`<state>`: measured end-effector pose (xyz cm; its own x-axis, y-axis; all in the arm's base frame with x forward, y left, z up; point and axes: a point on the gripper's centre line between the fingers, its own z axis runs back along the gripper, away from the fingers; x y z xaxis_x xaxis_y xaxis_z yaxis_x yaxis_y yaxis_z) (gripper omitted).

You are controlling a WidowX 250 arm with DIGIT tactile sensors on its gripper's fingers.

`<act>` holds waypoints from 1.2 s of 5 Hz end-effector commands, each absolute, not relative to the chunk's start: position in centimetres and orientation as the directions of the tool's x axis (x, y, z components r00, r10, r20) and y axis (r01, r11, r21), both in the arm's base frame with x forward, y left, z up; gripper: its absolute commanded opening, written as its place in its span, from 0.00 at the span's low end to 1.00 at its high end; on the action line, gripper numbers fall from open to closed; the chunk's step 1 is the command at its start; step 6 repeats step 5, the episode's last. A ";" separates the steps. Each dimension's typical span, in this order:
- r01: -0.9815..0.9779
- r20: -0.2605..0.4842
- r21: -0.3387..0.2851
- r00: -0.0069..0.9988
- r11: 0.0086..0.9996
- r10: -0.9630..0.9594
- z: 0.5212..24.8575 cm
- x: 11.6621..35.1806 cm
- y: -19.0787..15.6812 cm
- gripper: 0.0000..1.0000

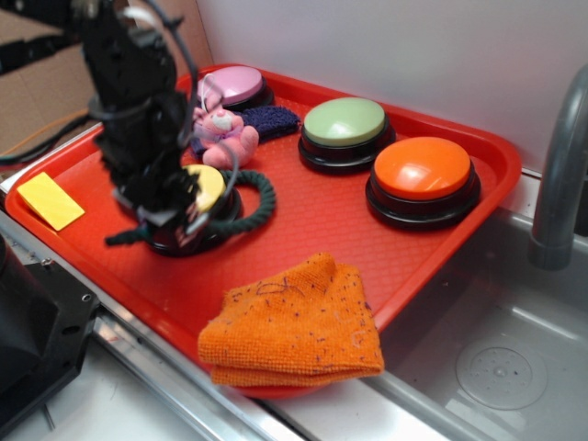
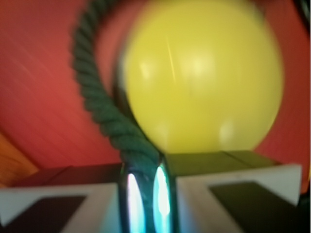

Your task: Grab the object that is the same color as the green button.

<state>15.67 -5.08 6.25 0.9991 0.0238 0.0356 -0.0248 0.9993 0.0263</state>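
The object, a dark green twisted rope (image 1: 260,197), curls around the yellow dome button (image 1: 208,186) on the red tray (image 1: 303,216). In the wrist view the rope (image 2: 99,107) runs down beside the yellow button (image 2: 201,77) and passes between my fingers. My gripper (image 1: 170,219) (image 2: 145,194) is shut on the rope, with the two jaws pressed against it on either side. The green button (image 1: 344,122), a pale green dome on a black base, stands at the back of the tray, apart from the gripper.
An orange dome button (image 1: 423,170) stands right of the green one. A pink dome button (image 1: 234,85), a pink plush toy (image 1: 223,133) and a dark blue knitted cloth (image 1: 271,119) sit at the back left. An orange towel (image 1: 294,326) lies at the tray's front; a yellow card (image 1: 50,200) at left.
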 end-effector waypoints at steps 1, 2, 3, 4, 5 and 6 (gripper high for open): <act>0.076 0.178 -0.024 0.982 0.997 -0.071 15.0 19.1 -8.0 0.00; 0.073 0.214 -0.020 0.975 0.997 -0.067 18.8 19.8 -8.0 0.00; 0.089 0.238 -0.060 0.969 0.994 -0.073 20.9 19.9 -7.3 0.00; 0.002 0.261 -0.045 0.965 0.999 0.010 22.9 19.5 -5.9 0.00; -0.026 0.248 0.021 0.969 0.999 0.020 22.8 19.2 -5.5 0.00; -0.026 0.248 0.021 0.969 0.999 0.020 22.8 19.2 -5.5 0.00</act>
